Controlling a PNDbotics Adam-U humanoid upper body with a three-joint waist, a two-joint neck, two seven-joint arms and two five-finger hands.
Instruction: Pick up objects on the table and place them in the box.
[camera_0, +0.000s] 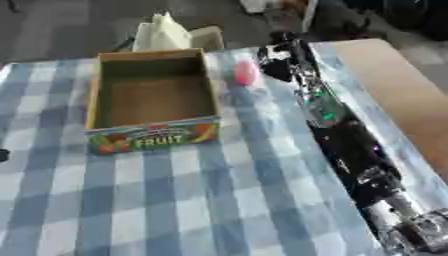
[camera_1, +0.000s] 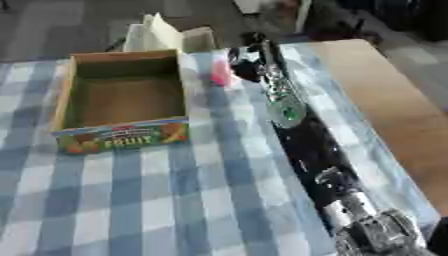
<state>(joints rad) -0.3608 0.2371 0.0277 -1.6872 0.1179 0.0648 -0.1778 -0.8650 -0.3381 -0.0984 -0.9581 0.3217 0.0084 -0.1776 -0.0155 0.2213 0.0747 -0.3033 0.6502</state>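
Observation:
An open cardboard box (camera_0: 96, 95) with "FRUIT" printed on its front wall stands on the blue-and-white checked cloth, and its inside looks bare. A small pink object (camera_0: 245, 73) is just off the box's right wall, near the far corner. My right arm stretches from the lower right up across the cloth. My right hand (camera_0: 278, 61) sits right beside the pink object, on its right and slightly beyond it. The two look to be touching, but whether the hand holds the object is too blurred to make out.
Pale folded material (camera_0: 163, 31) and a small beige container (camera_0: 208, 36) stand just past the box's far wall. Bare wooden tabletop (camera_0: 398, 85) runs along the right of the cloth. A small dark shape (camera_0: 3, 155) shows at the left edge.

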